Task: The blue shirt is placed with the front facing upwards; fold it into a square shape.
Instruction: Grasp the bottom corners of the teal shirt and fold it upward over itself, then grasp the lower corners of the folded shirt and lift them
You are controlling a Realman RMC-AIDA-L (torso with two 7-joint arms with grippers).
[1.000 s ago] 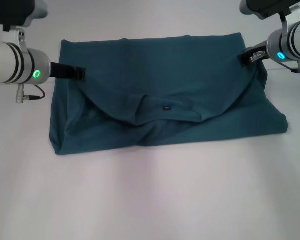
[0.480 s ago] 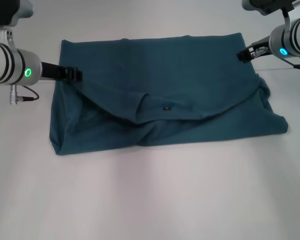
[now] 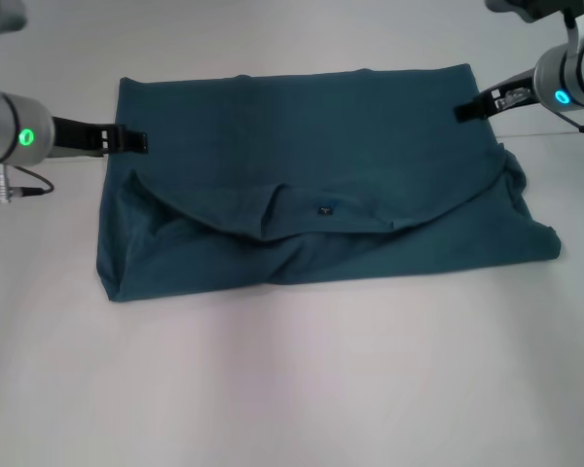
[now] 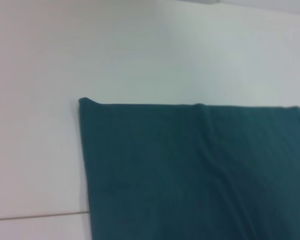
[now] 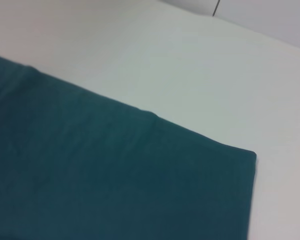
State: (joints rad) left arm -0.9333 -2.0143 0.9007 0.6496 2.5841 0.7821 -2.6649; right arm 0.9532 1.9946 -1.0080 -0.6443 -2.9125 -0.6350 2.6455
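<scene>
Nearest the robot, the table is bare. Beyond it the blue shirt lies across the middle of the work surface as a wide band, its near portion folded over: a curved edge runs across the near half, with the small black label showing at its centre. The lettering is not visible from the head view. The near right corner bulges outward and is not squared; the near left corner is tighter.

Judgement on step: one lengthwise fold appears complete, and both arms stand at the shirt's side edges, apart from the cloth or barely at it. The shape is a broad rectangle, not a square, so the remaining work is to bring the sides inward. The next move calls for a fresh grasp at each side edge, taken through both layers so the folded flap does not slip, then a carry toward the centre with the loose right corner tidied.

Left gripper: low at the shirt's left edge, fingers pointing inward; partly open and still opening. Right gripper: at the far right edge, pointing inward, likewise open and still opening.

Farthest, both wrist views show the shirt's far corners lying flat on the table, no fingers in view.
</scene>
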